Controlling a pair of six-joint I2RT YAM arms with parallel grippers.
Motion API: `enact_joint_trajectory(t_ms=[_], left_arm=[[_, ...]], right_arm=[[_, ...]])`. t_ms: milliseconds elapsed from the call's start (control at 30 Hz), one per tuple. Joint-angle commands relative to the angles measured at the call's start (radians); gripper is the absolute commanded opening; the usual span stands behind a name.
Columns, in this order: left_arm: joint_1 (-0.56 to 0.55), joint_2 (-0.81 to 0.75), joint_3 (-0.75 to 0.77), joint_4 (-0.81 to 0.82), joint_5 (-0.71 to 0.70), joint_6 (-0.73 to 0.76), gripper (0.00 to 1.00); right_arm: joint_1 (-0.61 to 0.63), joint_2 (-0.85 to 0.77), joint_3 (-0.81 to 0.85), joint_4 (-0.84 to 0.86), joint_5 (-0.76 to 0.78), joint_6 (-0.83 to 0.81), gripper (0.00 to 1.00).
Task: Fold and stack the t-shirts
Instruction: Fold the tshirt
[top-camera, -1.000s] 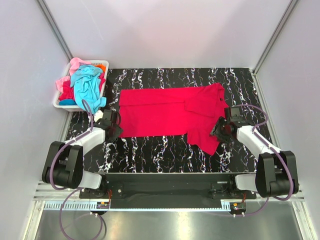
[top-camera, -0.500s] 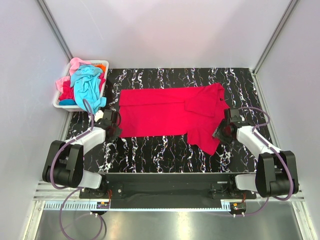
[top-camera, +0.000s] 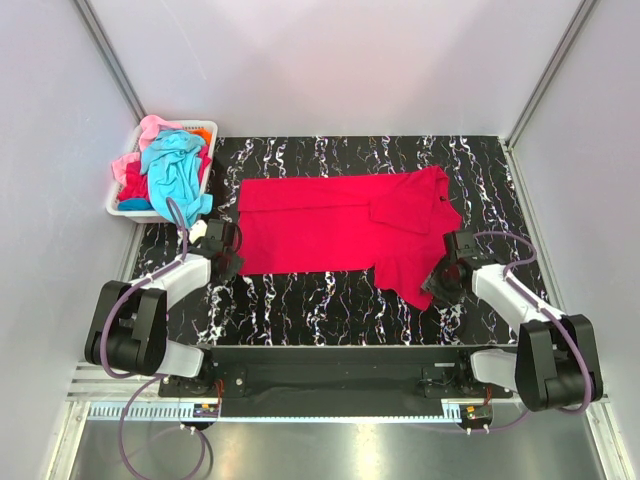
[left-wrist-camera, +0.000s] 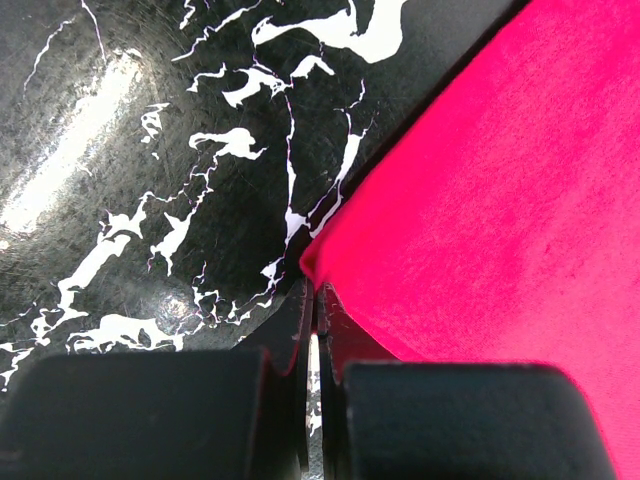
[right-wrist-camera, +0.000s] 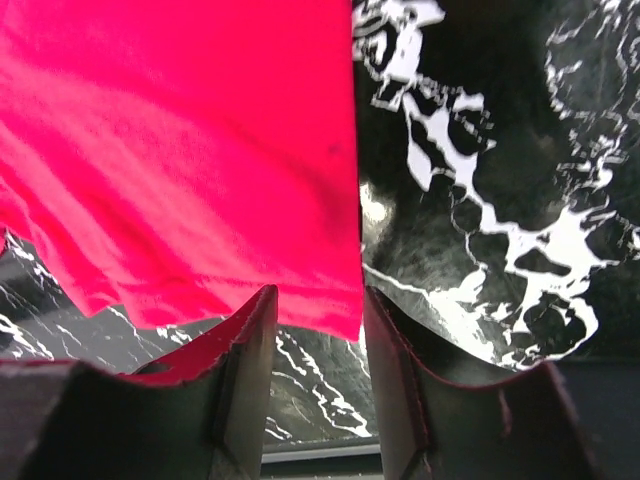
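Observation:
The crimson-red t-shirt (top-camera: 330, 225) lies spread flat on the black marble table (top-camera: 300, 300), with a sleeve folded over at its right end. My left gripper (top-camera: 234, 256) is at the shirt's near-left corner. In the left wrist view its jaws (left-wrist-camera: 316, 295) are pressed together on that corner of the red cloth (left-wrist-camera: 500, 200). My right gripper (top-camera: 438, 285) is open at the lower tip of the right sleeve. In the right wrist view the sleeve's corner (right-wrist-camera: 200, 150) hangs between the spread fingers (right-wrist-camera: 315, 300).
A white plastic basket (top-camera: 113, 197) stands at the table's far left. It holds a turquoise t-shirt (top-camera: 172, 165), a pink one (top-camera: 150, 128) and a bit of orange cloth (top-camera: 198, 132). Grey walls close in both sides and the back.
My right gripper has slid toward the near edge along the sleeve, down to its lower tip. The left gripper and the shirt have stayed put.

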Motion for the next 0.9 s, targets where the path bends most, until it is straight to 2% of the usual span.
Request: enact_joint_trajectory(t_ms=[0,233,467,867], left_arm=[[0.004,-0.007,0.021,0.027,0.006,0.015,0.00],[0.004,-0.010,0.015,0.031,0.015,0.012,0.00],[0.004,-0.028,0.013,0.031,0.018,0.012,0.00],[0.003,-0.037,0.021,0.034,0.044,0.026,0.00]], right_arm=[[0.041,-0.046,-0.016,-0.028,-0.012,0.034,0.46],[0.097,-0.083,-0.005,-0.088,0.053,0.107,0.42],[0.147,-0.015,0.038,-0.155,0.166,0.135,0.40],[0.156,0.112,0.101,-0.085,0.153,0.107,0.42]])
